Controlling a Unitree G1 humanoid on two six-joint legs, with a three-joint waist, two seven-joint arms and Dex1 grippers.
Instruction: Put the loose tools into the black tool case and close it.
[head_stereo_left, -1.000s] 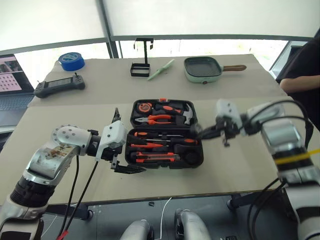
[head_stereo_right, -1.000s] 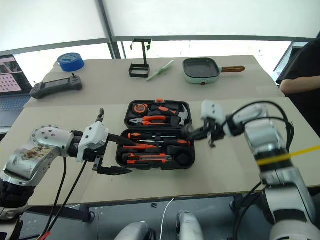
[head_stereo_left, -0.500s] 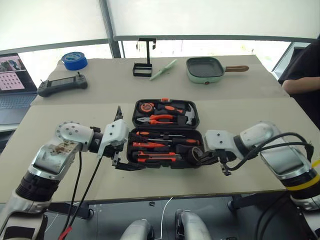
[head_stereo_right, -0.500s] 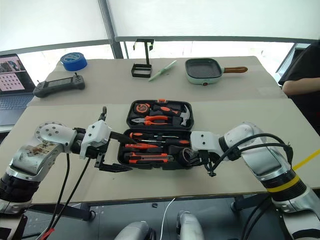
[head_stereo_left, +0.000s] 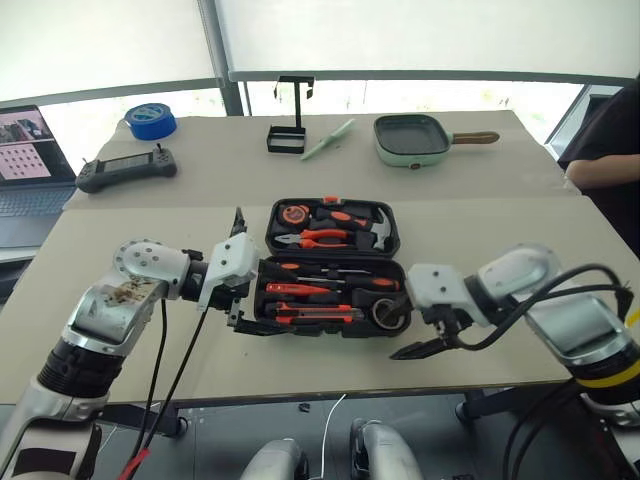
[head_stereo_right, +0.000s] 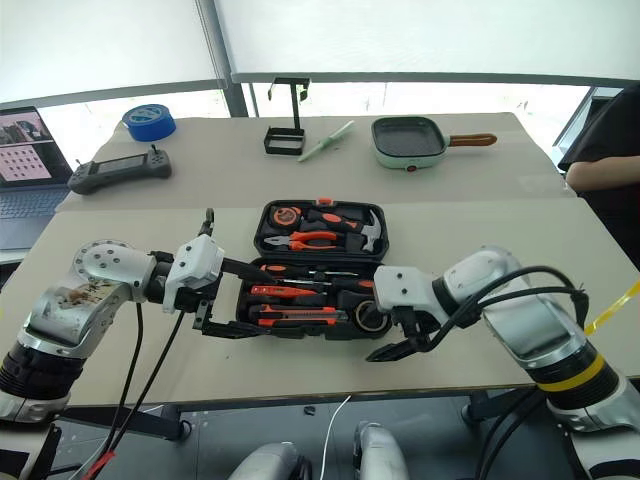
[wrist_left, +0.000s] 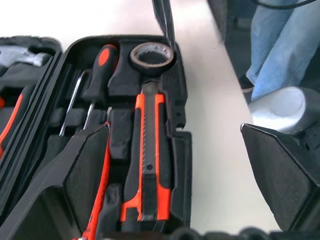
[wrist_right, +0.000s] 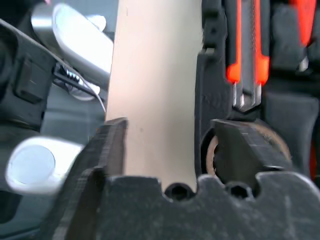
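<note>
The black tool case (head_stereo_left: 268, 238) lies open in the middle of the table, its lid half at the back. In the front half sit two orange-and-black screwdrivers (head_stereo_left: 322, 271), the utility knife (head_stereo_left: 312, 313) and the small dark tape roll (head_stereo_left: 391, 313), which rests in the recess at the right front corner. My left gripper (head_stereo_left: 262, 300) is open at the case's left end, one finger over the tray and one in front of it. My right gripper (head_stereo_left: 405, 338) is open just in front of the tape roll, holding nothing. In the right wrist view one finger (wrist_right: 235, 145) covers part of the roll.
The lid half holds pliers, a hammer and a tape measure. At the back of the table are a blue tape roll (head_stereo_left: 151, 121), a black controller (head_stereo_left: 127, 169), a black stand (head_stereo_left: 287, 135) and a green pan (head_stereo_left: 411, 137). A laptop (head_stereo_left: 25, 150) is far left, a person's arm (head_stereo_left: 603, 168) far right.
My right gripper came down from beside the case to its right front corner, opened, left the tape roll in its recess and drew back toward the table's front. The left gripper stayed put.
</note>
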